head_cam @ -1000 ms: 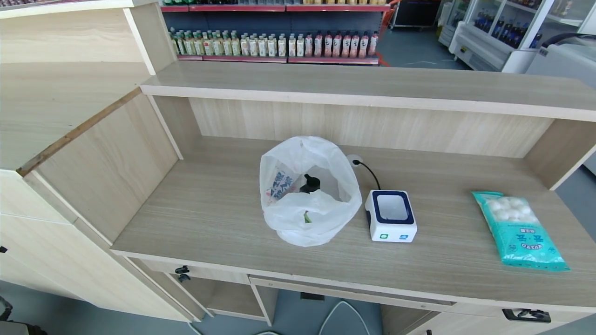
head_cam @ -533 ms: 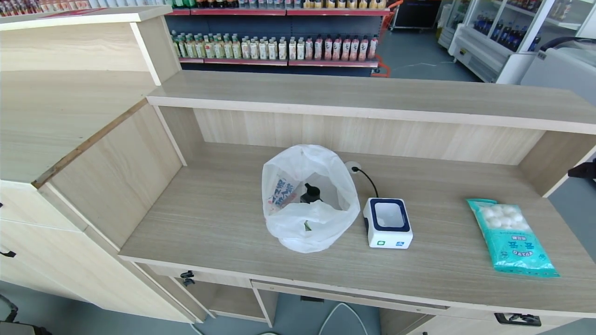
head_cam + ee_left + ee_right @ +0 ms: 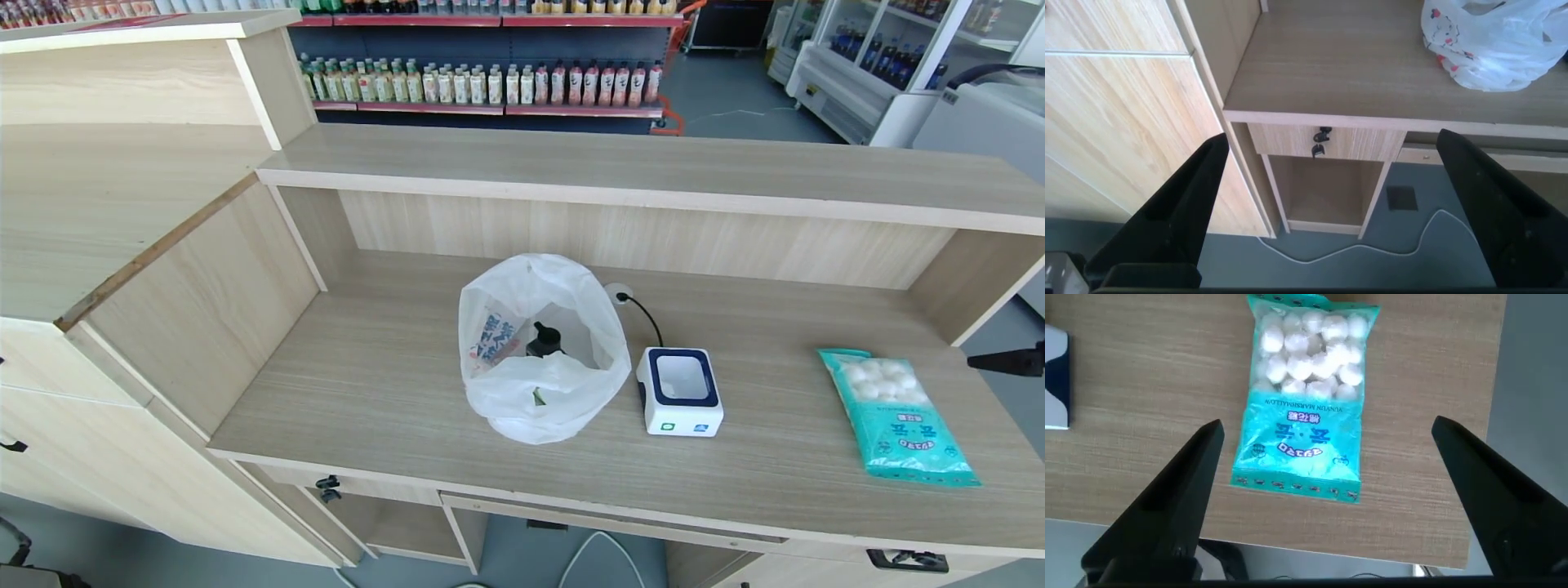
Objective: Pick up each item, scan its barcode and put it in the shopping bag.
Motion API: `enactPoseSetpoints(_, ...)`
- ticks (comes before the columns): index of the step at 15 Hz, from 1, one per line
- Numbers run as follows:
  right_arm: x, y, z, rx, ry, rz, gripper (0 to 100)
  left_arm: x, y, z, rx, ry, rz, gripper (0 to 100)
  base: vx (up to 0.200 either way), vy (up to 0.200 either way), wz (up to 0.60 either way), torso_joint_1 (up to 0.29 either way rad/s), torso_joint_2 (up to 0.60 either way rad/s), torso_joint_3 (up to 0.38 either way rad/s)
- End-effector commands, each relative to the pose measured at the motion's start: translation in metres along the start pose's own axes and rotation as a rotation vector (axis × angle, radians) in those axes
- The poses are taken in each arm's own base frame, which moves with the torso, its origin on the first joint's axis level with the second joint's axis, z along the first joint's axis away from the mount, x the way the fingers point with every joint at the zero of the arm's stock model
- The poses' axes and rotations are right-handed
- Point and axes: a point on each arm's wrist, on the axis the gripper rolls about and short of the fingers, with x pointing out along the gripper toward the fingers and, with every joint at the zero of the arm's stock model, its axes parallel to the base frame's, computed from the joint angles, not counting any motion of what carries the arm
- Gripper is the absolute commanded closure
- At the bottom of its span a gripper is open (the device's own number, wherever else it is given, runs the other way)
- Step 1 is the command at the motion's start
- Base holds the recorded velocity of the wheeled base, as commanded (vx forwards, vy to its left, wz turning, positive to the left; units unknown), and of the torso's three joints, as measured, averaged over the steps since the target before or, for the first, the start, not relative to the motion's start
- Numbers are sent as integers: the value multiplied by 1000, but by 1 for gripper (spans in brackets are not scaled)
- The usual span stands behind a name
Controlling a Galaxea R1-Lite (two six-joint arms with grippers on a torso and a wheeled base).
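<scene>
Teal packet awaits pickup | right gripper near it, fingers apart; left gripper likewise apart | next I'd lower, pinch, carry to scanner.

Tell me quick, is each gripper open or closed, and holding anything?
Left gripper: open, empty.
Right gripper: open, empty, facing the teal snack bag.

Bright, even light fills the shop, and the shadows on the counter are soft and faint. The white bag glows, nearly washed out. The right gripper shows its spread fingers as dark silhouettes, with the packet between them evenly lit. Straight counter edges bow near the head view's margins.
</scene>
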Motion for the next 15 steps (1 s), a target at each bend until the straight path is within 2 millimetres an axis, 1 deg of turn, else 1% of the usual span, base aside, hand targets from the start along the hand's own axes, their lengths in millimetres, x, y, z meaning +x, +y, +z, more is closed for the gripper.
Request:
enactPoseSetpoints(1, 3, -1, -23, 48, 54, 8, 0, 0, 0, 0, 0, -1, 0, 0, 0, 0, 0, 0, 0, 0)
enactPoseSetpoints(2, 5, -1, -33, 57, 81, 12, 0, 0, 0, 0, 0, -1, 0, 0, 0, 0, 0, 0, 0, 0)
enactPoseSetpoints(4, 8, -4, -45, 60, 113, 15, 0, 0, 0, 0, 0, -1, 0, 0, 0, 0, 0, 0, 0, 0)
enactPoseSetpoints(9, 30, -17, -54, 64, 133, -1, 0, 0, 0, 0, 0, -1, 0, 0, 0, 0, 0, 0, 0, 0)
enactPoseSetpoints(15, 50, -25, -58, 57, 134, 6, 0, 0, 0, 0, 0, -1, 0, 0, 0, 0, 0, 0, 0, 0)
